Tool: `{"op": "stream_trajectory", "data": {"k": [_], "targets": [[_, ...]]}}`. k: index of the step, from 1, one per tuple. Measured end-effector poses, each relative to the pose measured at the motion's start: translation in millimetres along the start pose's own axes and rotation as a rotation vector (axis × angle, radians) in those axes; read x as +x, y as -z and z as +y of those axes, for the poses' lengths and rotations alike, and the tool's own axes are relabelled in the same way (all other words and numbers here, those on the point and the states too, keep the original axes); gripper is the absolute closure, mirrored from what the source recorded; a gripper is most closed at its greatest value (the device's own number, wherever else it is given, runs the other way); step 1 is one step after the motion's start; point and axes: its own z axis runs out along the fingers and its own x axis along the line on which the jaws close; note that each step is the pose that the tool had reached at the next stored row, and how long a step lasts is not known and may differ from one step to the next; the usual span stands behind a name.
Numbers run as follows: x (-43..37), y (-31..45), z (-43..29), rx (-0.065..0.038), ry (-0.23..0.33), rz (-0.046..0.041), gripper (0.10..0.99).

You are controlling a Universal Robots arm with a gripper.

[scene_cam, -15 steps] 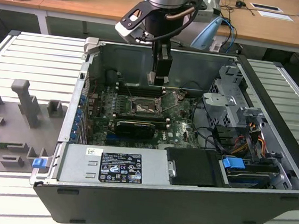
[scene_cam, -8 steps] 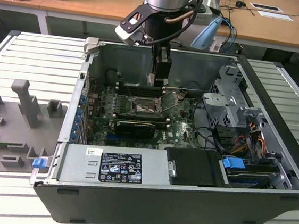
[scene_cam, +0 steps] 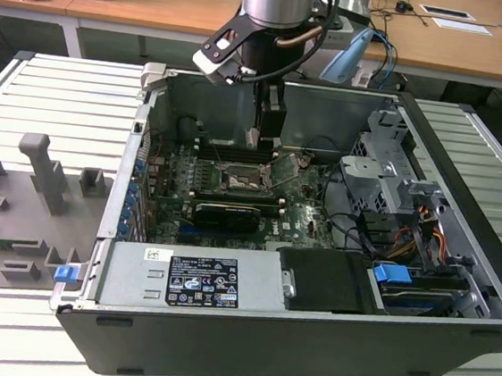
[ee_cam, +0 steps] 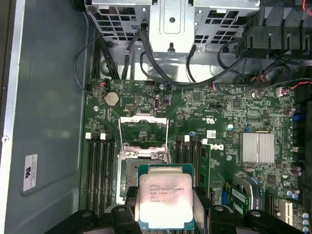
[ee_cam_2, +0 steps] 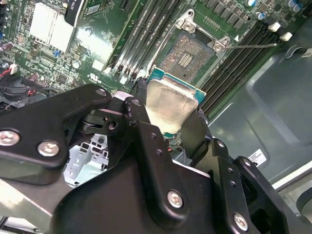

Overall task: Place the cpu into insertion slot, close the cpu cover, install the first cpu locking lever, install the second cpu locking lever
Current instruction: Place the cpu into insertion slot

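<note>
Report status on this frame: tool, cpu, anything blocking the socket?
Status: tool shut on cpu. Bare socket, cpu not seated. Hinged cpu cover stands open; nothing seen lying in the socket.

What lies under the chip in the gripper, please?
The open socket lies below the chip held by the gripper; in the first wrist view the chip hides part of it.

We see the cpu point(ee_cam: 165, 201), a square chip with a pale silver top and green rim, clamped at two opposite edges by the gripper point(ee_cam_2: 168, 117) above the bare insertion slot point(ee_cam: 126, 178). Beside the slot, the shiny cpu cover point(ee_cam: 144, 130) stands swung open.
</note>
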Motion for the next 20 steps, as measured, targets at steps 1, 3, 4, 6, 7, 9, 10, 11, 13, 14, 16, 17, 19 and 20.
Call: {"op": "stream_trajectory", "data": {"k": [1, 3, 4, 6, 7, 9, 10, 11, 13, 14, 16, 17, 19, 20], "targets": [[0.1, -1.9, -0.2, 0.0, 0.0, -0.0001, 0.561], [0.2, -4.2, -0.6, 0.0, 0.0, -0.0001, 0.561], [0.2, -5.9, -1.2, 0.0, -0.001, -0.0002, 0.561], [0.1, -10.1, -2.1, 0.0, -0.001, -0.0001, 0.561], [0.1, -10.8, -2.2, 0.0, -0.001, -0.0002, 0.561], [0.1, -13.1, -2.4, 0.0, -0.001, -0.0002, 0.561], [0.1, -13.5, -2.4, 0.001, -0.001, -0.0002, 0.561], [0.1, -13.9, -2.4, 0.001, -0.001, -0.0003, 0.561], [0.0, -15.1, -2.6, 0.0, -0.001, -0.0002, 0.561], [0.0, -16.1, -2.6, 0.0, -0.001, -0.0002, 0.561], [0.0, -17.7, -2.8, 0.0, -0.001, -0.0001, 0.561], [0.0, -18.1, -2.8, 0.0, -0.001, -0.0001, 0.561], [0.0, -19.5, -2.9, 0.0, -0.001, -0.0001, 0.561], [0.0, -20.0, -3.0, 0.0, -0.001, -0.0001, 0.561]]}}
